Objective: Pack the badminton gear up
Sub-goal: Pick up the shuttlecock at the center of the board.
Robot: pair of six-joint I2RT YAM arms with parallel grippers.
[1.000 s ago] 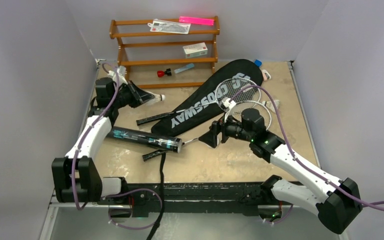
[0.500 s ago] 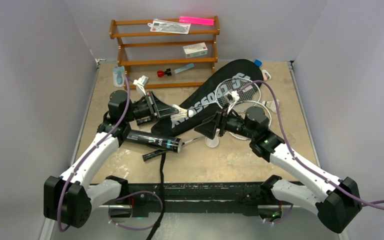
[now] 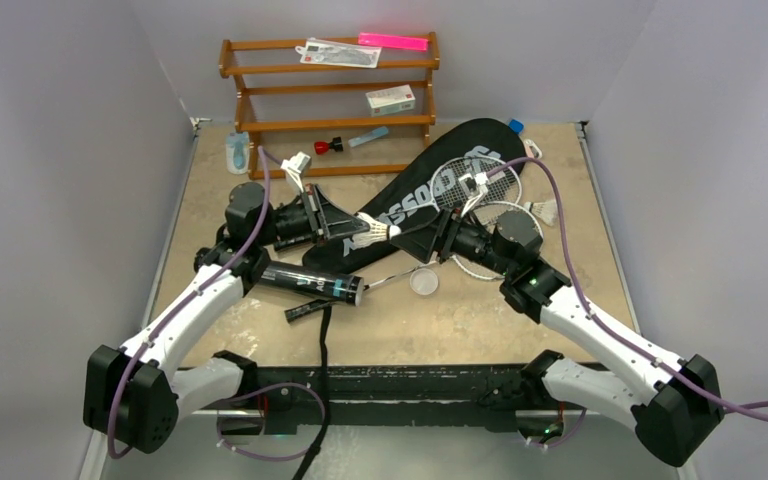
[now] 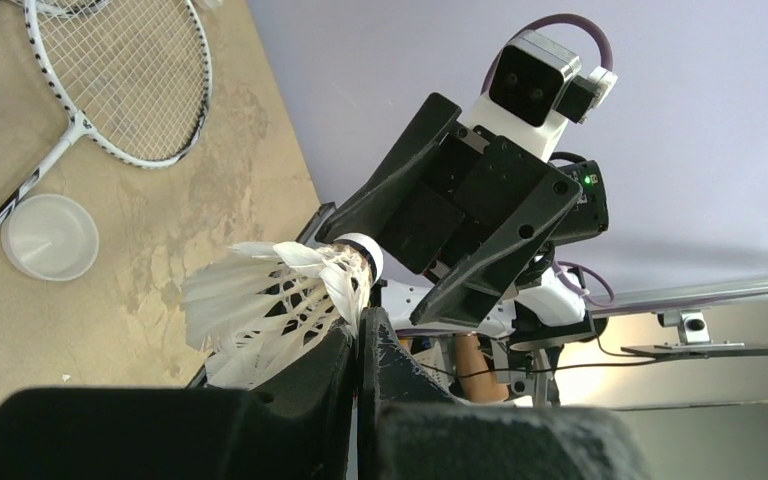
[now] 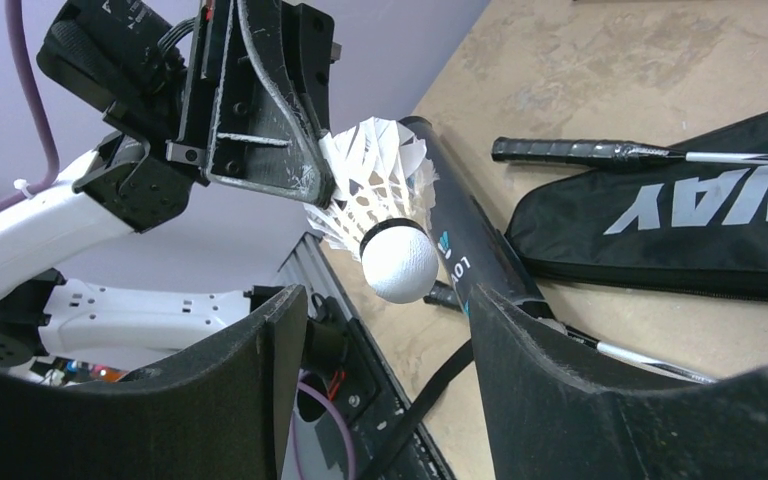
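Note:
A white feather shuttlecock [image 3: 371,235] is held by its feathers in my shut left gripper [image 3: 348,230], above the long black CROSSWAY bag [image 3: 422,193]. Its cork [image 5: 400,262] points at my right gripper [image 5: 385,300], which is open, with the cork just between its fingertips and touching neither finger. The dark tube [image 3: 305,283] lies on the table below the left gripper, its clear lid [image 3: 423,283] loose beside it. Two silver rackets [image 3: 472,182] lie across the bag's right side, partly hidden by the right arm. Another shuttlecock [image 3: 543,210] lies at the right.
A brown wooden rack [image 3: 330,125] stands at the back with a small white box [image 3: 391,99] and a pink strip [image 3: 393,41] on it. A black strap [image 3: 322,350] runs off the near edge. Grey walls close in both sides.
My left arm swung right with the shuttlecock to the middle of the table. The right gripper moved up-left to meet it, narrowed its jaws and uncovered the clear lid.

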